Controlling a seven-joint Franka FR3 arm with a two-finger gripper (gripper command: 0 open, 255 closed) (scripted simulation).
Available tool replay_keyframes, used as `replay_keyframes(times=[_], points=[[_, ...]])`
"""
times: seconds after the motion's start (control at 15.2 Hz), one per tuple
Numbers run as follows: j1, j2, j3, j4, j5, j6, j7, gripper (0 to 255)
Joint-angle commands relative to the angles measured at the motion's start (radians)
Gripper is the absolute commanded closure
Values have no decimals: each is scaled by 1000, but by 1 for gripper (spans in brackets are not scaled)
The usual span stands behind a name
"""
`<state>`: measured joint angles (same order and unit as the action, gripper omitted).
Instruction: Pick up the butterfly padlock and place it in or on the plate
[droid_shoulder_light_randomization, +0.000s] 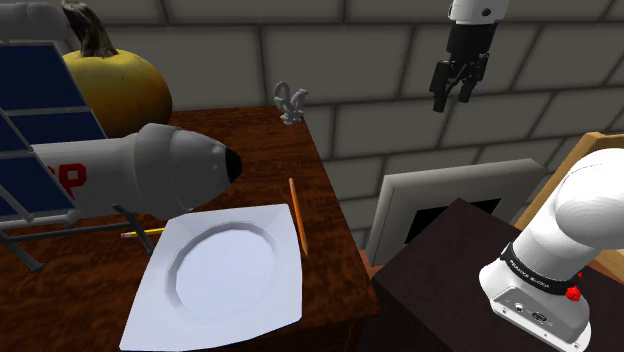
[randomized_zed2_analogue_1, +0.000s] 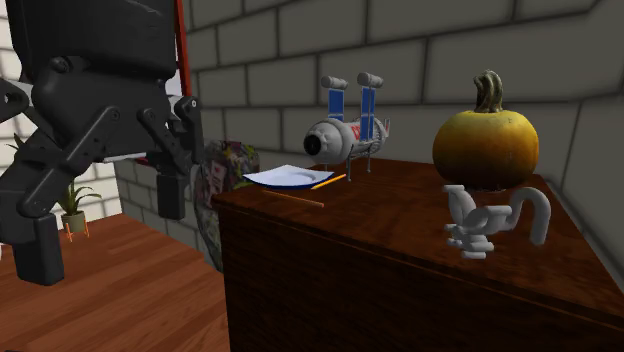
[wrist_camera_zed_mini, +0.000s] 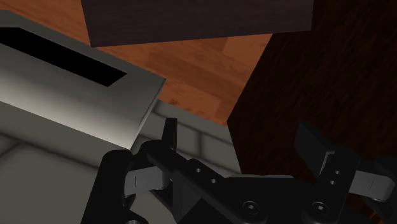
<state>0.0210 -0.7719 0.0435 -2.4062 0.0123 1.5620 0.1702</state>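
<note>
The butterfly padlock (droid_shoulder_light_randomization: 291, 102) is a small pale grey piece standing upright at the far corner of the dark wooden table (droid_shoulder_light_randomization: 250, 150); in the second exterior view the padlock (randomized_zed2_analogue_1: 490, 220) stands in front of the pumpkin. A white square plate (droid_shoulder_light_randomization: 170, 245) with a round well lies at the table's near end, and the plate (randomized_zed2_analogue_1: 265, 180) is at the far end in the second exterior view. My black gripper (droid_shoulder_light_randomization: 453, 88) hangs open high in the air, off the table to the padlock's right in the shoulder view. The gripper (randomized_zed2_analogue_1: 105, 215) holds nothing, and from the wrist the gripper (wrist_camera_zed_mini: 245, 143) looks down at floor and furniture.
An orange pumpkin (droid_shoulder_light_randomization: 115, 85) and a toy spacecraft with blue panels (droid_shoulder_light_randomization: 150, 170) stand behind the plate. An orange pencil (droid_shoulder_light_randomization: 297, 215) lies along the plate's edge, a yellow one (droid_shoulder_light_randomization: 140, 233) under the spacecraft. A grey box with a dark opening (droid_shoulder_light_randomization: 440, 205) sits below the gripper beside the stand (droid_shoulder_light_randomization: 450, 290).
</note>
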Motion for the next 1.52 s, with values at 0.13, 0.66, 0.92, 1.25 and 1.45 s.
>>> replay_keyframes(times=[0.13,0.66,0.92,1.25,1.45], points=[[9,73,10,36,10,44,1,0],[38,364,51,224,37,174,2,0],[51,508,71,345,41,211,4,0],[68,688,97,522,36,232,10,0],[81,799,111,646,27,229,15,0]])
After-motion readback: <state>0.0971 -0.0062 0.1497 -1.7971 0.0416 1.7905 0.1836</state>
